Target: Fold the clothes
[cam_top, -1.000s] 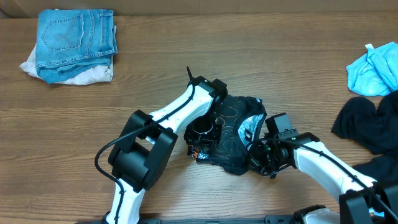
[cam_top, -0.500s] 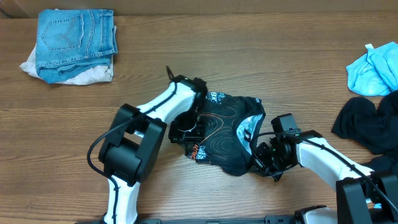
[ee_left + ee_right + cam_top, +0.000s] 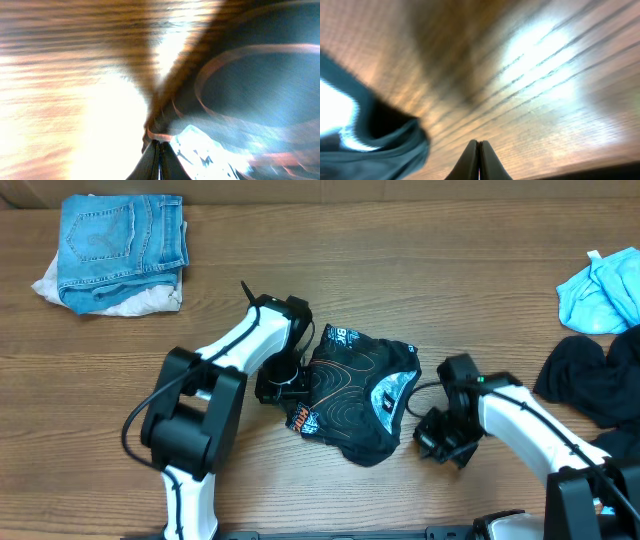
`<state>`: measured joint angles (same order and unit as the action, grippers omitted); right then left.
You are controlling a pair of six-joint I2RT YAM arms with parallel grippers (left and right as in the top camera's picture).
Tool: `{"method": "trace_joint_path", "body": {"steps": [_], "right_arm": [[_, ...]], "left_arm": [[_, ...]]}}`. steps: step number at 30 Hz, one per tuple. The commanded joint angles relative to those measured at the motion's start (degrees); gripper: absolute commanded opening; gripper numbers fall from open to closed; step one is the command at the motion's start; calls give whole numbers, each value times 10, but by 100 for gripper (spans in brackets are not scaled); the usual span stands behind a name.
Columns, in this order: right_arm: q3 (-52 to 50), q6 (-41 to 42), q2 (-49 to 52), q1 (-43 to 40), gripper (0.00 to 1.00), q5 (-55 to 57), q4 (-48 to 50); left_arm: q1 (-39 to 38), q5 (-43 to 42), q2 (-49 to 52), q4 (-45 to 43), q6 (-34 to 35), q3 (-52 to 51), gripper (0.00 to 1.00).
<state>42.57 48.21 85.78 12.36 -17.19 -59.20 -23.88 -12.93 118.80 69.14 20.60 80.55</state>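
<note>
Two white arms reach over the brown wooden desk (image 3: 420, 240). A black garment with thin orange curved lines and light blue patches (image 3: 360, 395) lies crumpled near the middle of the desk, between both arms. The left gripper (image 3: 159, 150) is at the left edge of this garment. Its jaws are together and pinch the edge of the fabric, though the left wrist view is blurred. The right gripper (image 3: 479, 150) is just beside the lower right side of the garment and does not touch the fabric. Its jaws are closed together, with only bare wood under them. A folded blue denim piece (image 3: 120, 235) sits on a white cloth (image 3: 150, 302) at the far left corner. A light blue cloth (image 3: 600, 290) and a black cloth heap (image 3: 590, 380) lie at the right edge.
</note>
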Motion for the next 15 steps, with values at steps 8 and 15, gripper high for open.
{"method": "trace_joint_path", "body": {"steps": [8,15], "right_arm": [[150,-108,0,-2,100,82,-29],[157,-122,-8,-47,100,67,-26]], "left_arm": [[11,67,-159,-21,-51,45,96],[36,-17,-114,-71,-121,45,100]]}}
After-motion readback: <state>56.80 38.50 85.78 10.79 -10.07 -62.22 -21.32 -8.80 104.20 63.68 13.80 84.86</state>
